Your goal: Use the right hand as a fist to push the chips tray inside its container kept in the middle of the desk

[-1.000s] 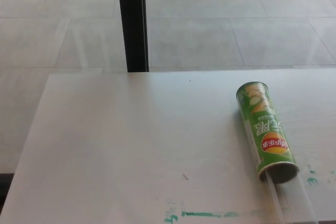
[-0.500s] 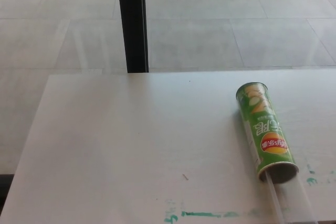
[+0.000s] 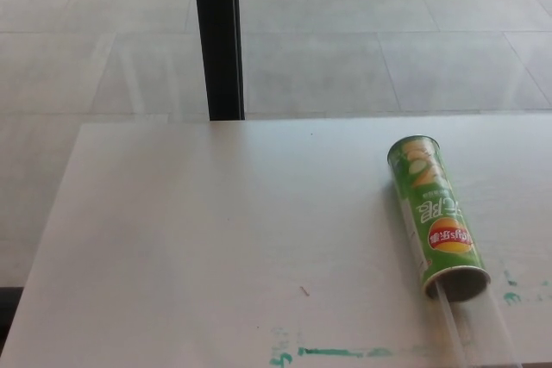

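Nothing is seen to have moved since the earlier frames; desk, can and tray are found in the same places, and the view is unshifted.

Tiled floor (image 3: 362, 40) is seen beyond the desk, filling the upper part of the head view. White desk (image 3: 216, 239) is spread across the lower part, its far edge running level across the picture. Black post (image 3: 217, 36) is stood upright behind the far edge, left of centre.

Green chips container (image 3: 435, 213) is laid on its side on the desk's right portion, not at the middle. Its long axis is run from far to near, slightly slanted: the closed end is pointed away toward the floor, the open mouth is turned toward the near edge and a little to the right. Clear chips tray (image 3: 479, 333) is seen projecting from that mouth, in line with the container, and is cut off by the bottom edge of the picture.

Green smears (image 3: 336, 352) are marked along the near edge of the desk, with smaller ones right of the container's mouth.

Neither robot hand is shown, so nothing can be told of fingers or hold.
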